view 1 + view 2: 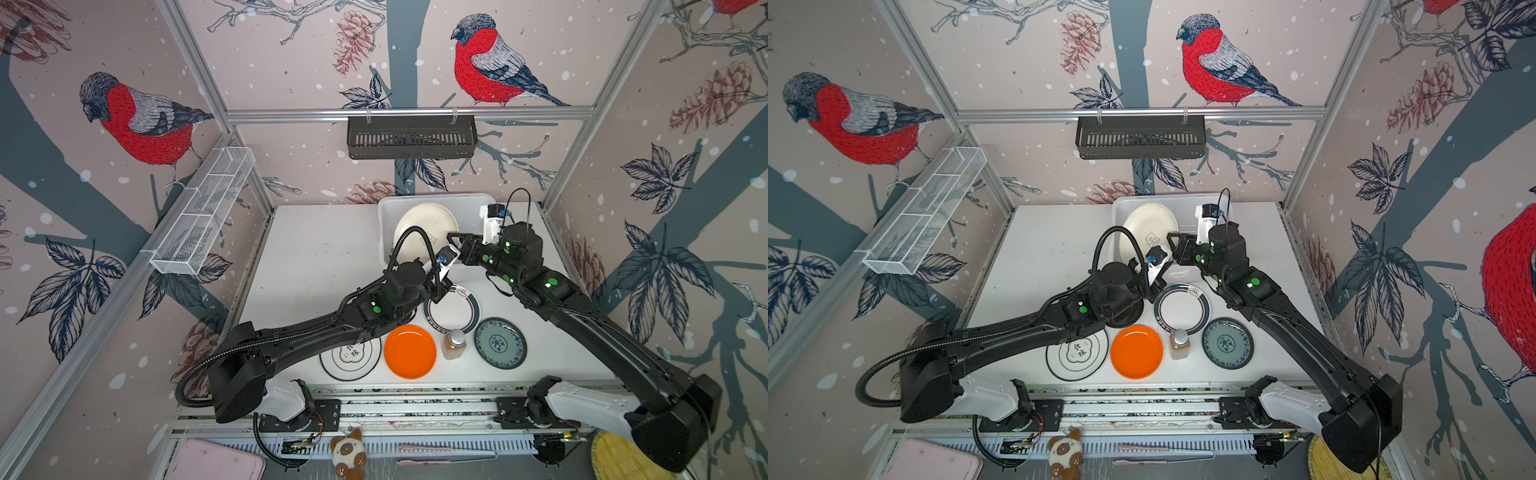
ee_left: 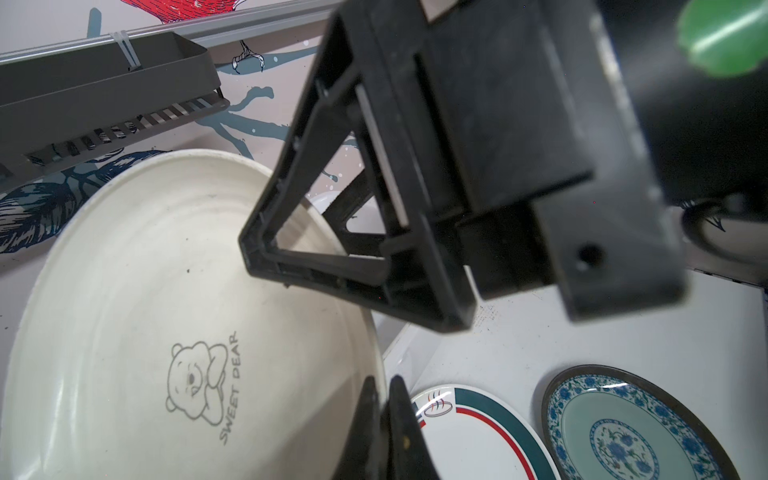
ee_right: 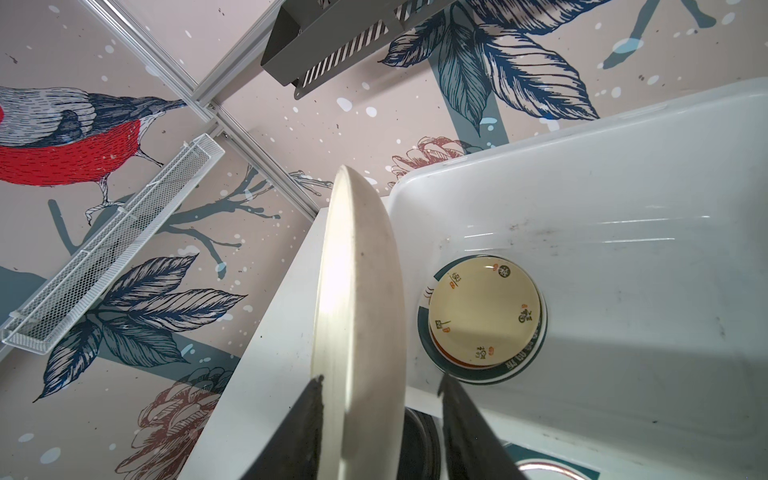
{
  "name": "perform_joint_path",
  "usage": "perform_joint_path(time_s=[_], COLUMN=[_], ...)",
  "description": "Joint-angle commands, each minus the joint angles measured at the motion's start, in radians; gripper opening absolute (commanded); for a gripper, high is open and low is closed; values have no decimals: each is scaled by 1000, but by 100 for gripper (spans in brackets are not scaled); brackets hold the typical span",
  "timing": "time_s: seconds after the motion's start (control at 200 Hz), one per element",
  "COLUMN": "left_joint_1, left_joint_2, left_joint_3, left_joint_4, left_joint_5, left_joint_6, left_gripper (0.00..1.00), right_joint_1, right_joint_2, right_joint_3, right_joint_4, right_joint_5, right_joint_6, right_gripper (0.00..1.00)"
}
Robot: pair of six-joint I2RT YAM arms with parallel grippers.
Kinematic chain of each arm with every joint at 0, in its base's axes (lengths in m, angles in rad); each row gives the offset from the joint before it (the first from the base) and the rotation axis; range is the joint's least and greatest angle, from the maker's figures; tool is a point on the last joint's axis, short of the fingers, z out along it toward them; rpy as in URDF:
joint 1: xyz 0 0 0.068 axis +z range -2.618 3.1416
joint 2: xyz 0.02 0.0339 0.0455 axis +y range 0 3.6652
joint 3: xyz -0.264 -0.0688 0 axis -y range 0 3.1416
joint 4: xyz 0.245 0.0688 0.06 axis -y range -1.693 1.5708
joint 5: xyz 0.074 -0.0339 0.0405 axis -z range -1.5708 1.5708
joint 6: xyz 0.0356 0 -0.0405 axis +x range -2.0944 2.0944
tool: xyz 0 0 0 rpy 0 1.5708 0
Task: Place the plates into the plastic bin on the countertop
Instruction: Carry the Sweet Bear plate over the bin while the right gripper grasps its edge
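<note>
Bird-patterned walls enclose the countertop (image 1: 316, 257). Over the plastic bin (image 1: 388, 208), the cream plate (image 1: 424, 232) stands tilted on edge. The left gripper (image 2: 384, 386) is clenched on its rim, likely steadying it for handover. The right gripper (image 3: 380, 380) straddles the right edge, jaws apart, not gripping. Under a bear drawing (image 2: 195, 382) it reads "SWEET DEAR". Inside the bin, smaller plates (image 3: 484, 316) lie stacked.
</note>
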Motion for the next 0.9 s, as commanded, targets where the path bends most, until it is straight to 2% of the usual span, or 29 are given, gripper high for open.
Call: perform_joint_path(time_s=[0.0, 0.15, 0.235, 0.32, 0.38, 0.48, 0.565, 0.675, 0.896], left_joint_1=[-8, -13, -15, -15, -15, -16, -16, -17, -16], left_joint_2=[4, 1, -3, -5, -5, -16, -39, -77, -121], left_joint_3=[8, 6, 3, 0, -1, -12, -43, -105, -121], left_joint_4=[68, 72, 78, 84, 88, 96, 122, 210, 182], left_joint_5=[-42, -56, -62, -73, -88, -107, -139, -174, -210], left_joint_6=[36, 39, 38, 33, 26, 19, 11, 20, -1], left_gripper=[0, 0, 0, 1, 18, 71, 98, 99, 99], right_joint_1=[2, 2, 1, -1, -4, -11, -23, -42, -63], right_joint_2=[5, 5, 6, 8, 10, 14, 14, 14, 21], right_joint_3=[11, 11, 11, 11, 13, 20, 23, 29, 48], right_joint_4=[4, 0, -1, 1, -3, -16, -23, -29, -42], right_joint_5=[23, 32, 39, 42, 43, 56, 56, 61, 107], right_joint_6=[10, 16, 22, 28, 32, 39, 38, 35, 6], right_gripper=[33, 17, 4, 2, 1, 0, 0, 0, 0])
